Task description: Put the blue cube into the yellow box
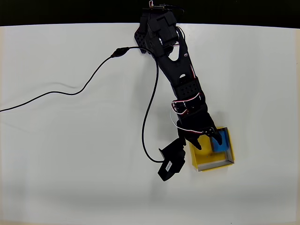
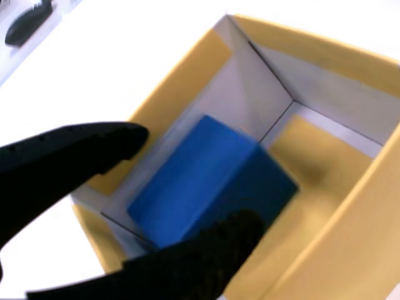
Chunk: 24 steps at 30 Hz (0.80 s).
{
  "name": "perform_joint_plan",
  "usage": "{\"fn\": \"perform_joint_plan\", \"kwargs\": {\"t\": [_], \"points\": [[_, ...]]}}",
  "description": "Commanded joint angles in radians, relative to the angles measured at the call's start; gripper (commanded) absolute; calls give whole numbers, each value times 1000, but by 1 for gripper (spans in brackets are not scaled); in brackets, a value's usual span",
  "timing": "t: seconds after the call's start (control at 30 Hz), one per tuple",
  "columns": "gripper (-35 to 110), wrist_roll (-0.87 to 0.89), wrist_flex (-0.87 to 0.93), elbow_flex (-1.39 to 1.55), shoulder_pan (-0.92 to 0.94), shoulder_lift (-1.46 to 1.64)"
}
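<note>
Wrist view shows the blue cube (image 2: 206, 178) lying inside the yellow box (image 2: 325, 162). Your tool (image 2: 187, 181) stands wide, gripping nothing; you need only retreat.

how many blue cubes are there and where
1. The blue cube lies inside the yellow box, against its right wall in the overhead view, with the gripper right above it. The arm could hide another.

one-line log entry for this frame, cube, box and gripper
blue cube: inside yellow box, by a wall | gripper: open, over box, fingers straddling cube | cube released
</note>
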Motion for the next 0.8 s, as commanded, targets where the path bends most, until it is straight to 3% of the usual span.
{"fn": "perform_joint_plan", "kwargs": {"t": [0.0,0.1,0.33,0.6,0.77], "points": [[34,-64,-84,-71,6,67],[30,-114,-181,-100,23,129],[15,-275,-198,-127,92,307],[6,-344,-229,141,295,485],[2,-357,-150,360,368,689]]}}
